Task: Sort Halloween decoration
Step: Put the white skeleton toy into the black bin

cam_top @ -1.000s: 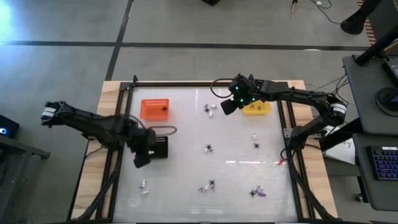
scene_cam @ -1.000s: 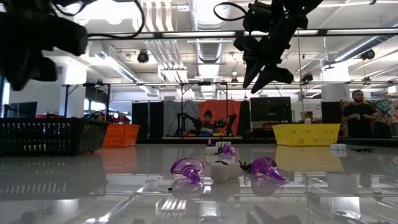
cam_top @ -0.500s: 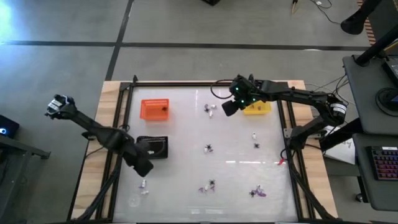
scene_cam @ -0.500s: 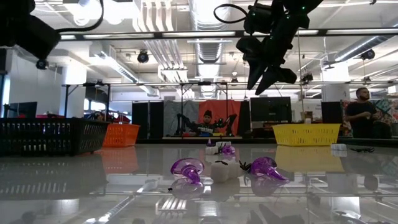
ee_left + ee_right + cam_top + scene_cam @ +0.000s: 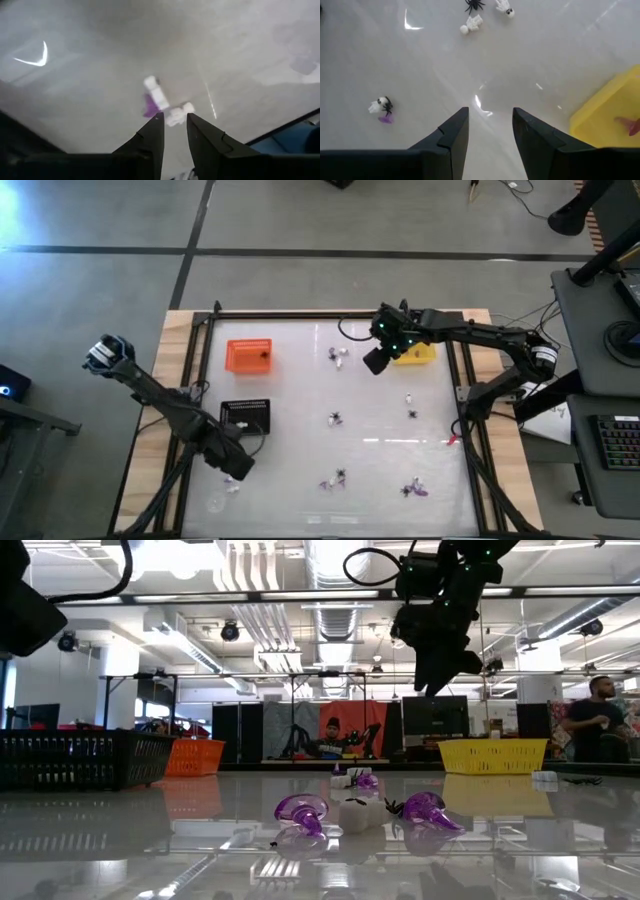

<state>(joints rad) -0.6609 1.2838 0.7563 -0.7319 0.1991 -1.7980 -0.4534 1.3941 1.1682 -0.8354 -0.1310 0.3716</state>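
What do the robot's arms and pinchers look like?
Both arms are thin, black and jointed. The left arm has a white band near its base. The right arm has green lights and a black cable looping by its wrist. Each gripper, left gripper and right gripper, has two dark, flat, wedge-shaped fingers.

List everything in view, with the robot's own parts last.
Table: one, glossy white with wood edges, centre.
Orange tray: one, orange, upper left of the high view.
Black tray: one, black, left side, below the orange tray.
Yellow tray: one, yellow, upper right, partly under the right arm.
Halloween trinkets: seven spots, white, black and purple, scattered over the table.
People: two, dark clothes, in the room behind.
Left pincer: one, dark, open, over a white-and-purple trinket, lower left.
Right pincer: one, dark, open, empty, beside the yellow tray.
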